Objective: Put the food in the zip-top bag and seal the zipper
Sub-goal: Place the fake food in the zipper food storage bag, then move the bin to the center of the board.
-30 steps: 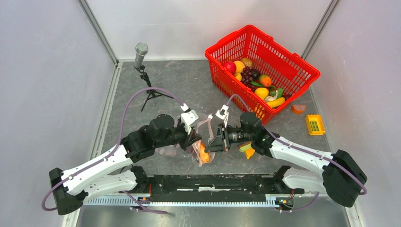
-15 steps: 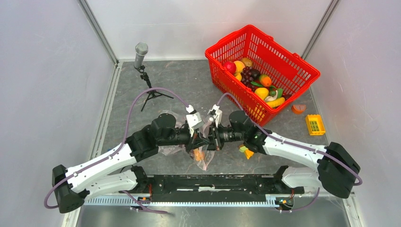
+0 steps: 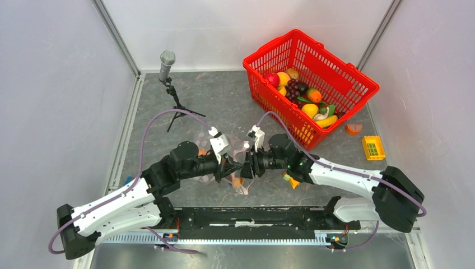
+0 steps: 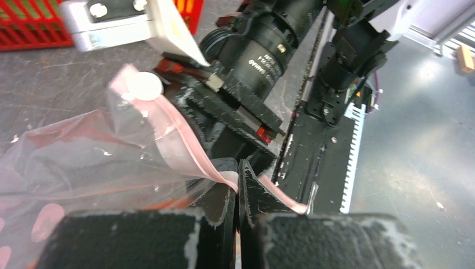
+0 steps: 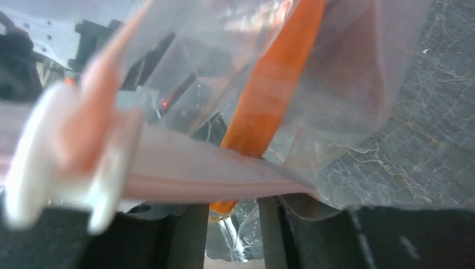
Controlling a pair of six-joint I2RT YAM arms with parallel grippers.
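The zip-top bag (image 3: 240, 182) hangs crumpled between my two grippers at the table's near middle, with an orange food piece (image 3: 237, 181) inside it. My left gripper (image 3: 230, 168) is shut on the pink zipper (image 4: 185, 143), pinching the strip at its fingertips (image 4: 238, 188). The white slider (image 4: 144, 86) sits further up the strip. My right gripper (image 3: 245, 166) faces the left one, almost touching it. In the right wrist view its jaws (image 5: 227, 227) stand apart, with the zipper (image 5: 213, 174) lying across the fingertips and the slider (image 5: 33, 162) at left. The orange piece (image 5: 274, 95) shows through the bag (image 5: 358, 84).
A red basket (image 3: 341, 73) at the back right holds several toy fruits (image 3: 302, 92). Orange and green pieces (image 3: 291, 179) lie under my right arm. An orange slice (image 3: 353, 129) and a yellow block (image 3: 373, 147) lie at right. A microphone on a tripod (image 3: 167, 60) stands back left.
My right gripper has moved down a little, beside the left gripper. The left arm has barely moved. The bag is bunched tighter between them.
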